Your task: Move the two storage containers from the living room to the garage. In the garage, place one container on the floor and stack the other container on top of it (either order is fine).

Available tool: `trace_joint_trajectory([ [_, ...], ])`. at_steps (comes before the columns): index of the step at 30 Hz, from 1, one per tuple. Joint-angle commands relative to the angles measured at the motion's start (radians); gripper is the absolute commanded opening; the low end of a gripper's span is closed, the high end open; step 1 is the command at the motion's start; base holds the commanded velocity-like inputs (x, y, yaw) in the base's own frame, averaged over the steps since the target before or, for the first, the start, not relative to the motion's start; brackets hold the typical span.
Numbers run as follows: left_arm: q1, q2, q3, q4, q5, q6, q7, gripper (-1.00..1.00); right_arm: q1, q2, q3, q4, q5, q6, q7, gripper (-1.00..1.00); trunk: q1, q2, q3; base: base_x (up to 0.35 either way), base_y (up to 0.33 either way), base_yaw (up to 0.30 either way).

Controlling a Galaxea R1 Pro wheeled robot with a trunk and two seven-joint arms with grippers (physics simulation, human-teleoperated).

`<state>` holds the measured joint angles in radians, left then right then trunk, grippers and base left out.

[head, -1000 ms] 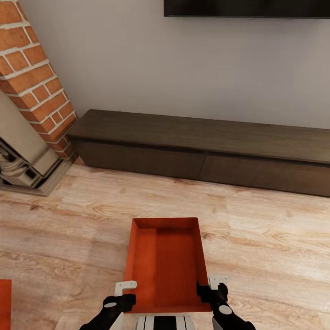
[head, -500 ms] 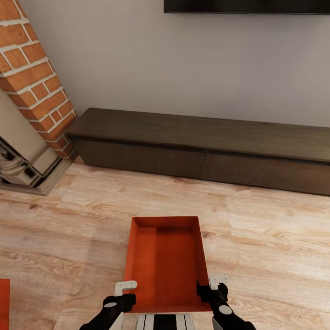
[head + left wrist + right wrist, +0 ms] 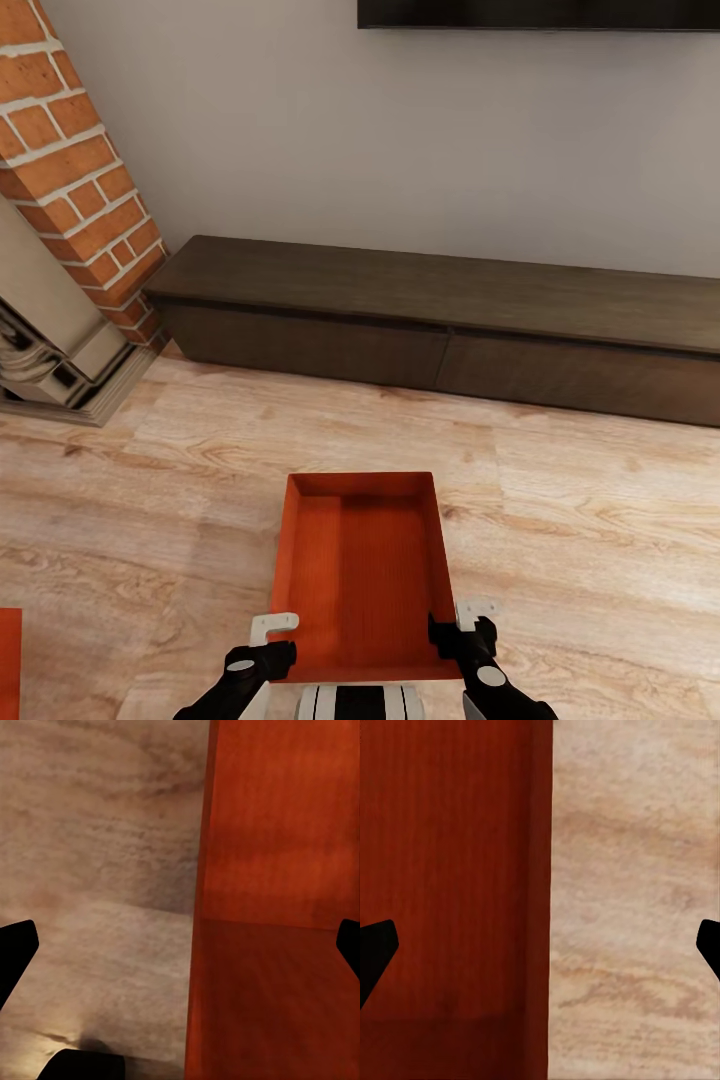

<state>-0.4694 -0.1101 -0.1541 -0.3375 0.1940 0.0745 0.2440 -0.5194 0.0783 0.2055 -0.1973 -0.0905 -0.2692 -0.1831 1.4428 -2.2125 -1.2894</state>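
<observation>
Since the frame one second earlier, the cabinet and fireplace have slid slightly toward the picture's upper left, a shift of the whole view; the bin's place between the grippers is unchanged.

Item 1: storage container (image 3: 360, 575), orange-red, open-topped, nothing seen inside. It is located on the light wood-plank floor (image 3: 580, 540) of the living room, directly ahead of the robot.

Item 2: left gripper (image 3: 272, 640), jaws spread wide over the container's near left wall, one finger on each side. Nothing is clamped.

Item 3: right gripper (image 3: 465, 628), jaws likewise wide, straddling the near right wall.

Item 4: second container (image 3: 10, 665), a sliver seen at the picture's lower left edge; contents cannot be told. Containers counted: two.

Surroundings: one long low dark cabinet (image 3: 440, 320), one brick fireplace (image 3: 70, 180), one black TV (image 3: 540, 14).
</observation>
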Motion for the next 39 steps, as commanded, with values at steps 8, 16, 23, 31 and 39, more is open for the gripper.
trace_joint_trajectory([
  [8,0.000,0.000,-0.010,0.005,0.009,0.006,0.008,-1.00,-0.001,0.000,0.010,0.001,-0.008,-0.008,-0.005,-1.00,0.000,0.000,-0.001,0.000,0.000,0.000],
  [16,0.000,0.001,-0.010,-0.002,0.008,0.005,0.008,-1.00,-0.001,0.000,0.011,0.001,-0.008,-0.009,-0.005,-1.00,0.000,0.000,-0.001,0.000,0.000,0.000],
  [23,0.000,0.001,-0.009,-0.002,0.008,0.000,0.008,-1.00,-0.001,0.000,0.011,0.001,-0.008,-0.013,-0.005,-1.00,0.000,0.000,-0.001,0.000,0.000,0.000],
  [31,0.000,0.001,-0.009,-0.002,0.008,-0.001,0.008,-1.00,-0.001,-0.001,0.011,0.001,-0.009,-0.013,-0.005,-1.00,0.000,0.000,-0.001,0.000,0.000,0.000],
  [39,0.000,0.001,-0.006,-0.003,0.010,-0.002,0.009,-1.00,-0.001,-0.002,0.009,0.001,-0.009,-0.013,-0.004,-1.00,-0.012,0.021,0.009,0.000,0.000,0.000],
])
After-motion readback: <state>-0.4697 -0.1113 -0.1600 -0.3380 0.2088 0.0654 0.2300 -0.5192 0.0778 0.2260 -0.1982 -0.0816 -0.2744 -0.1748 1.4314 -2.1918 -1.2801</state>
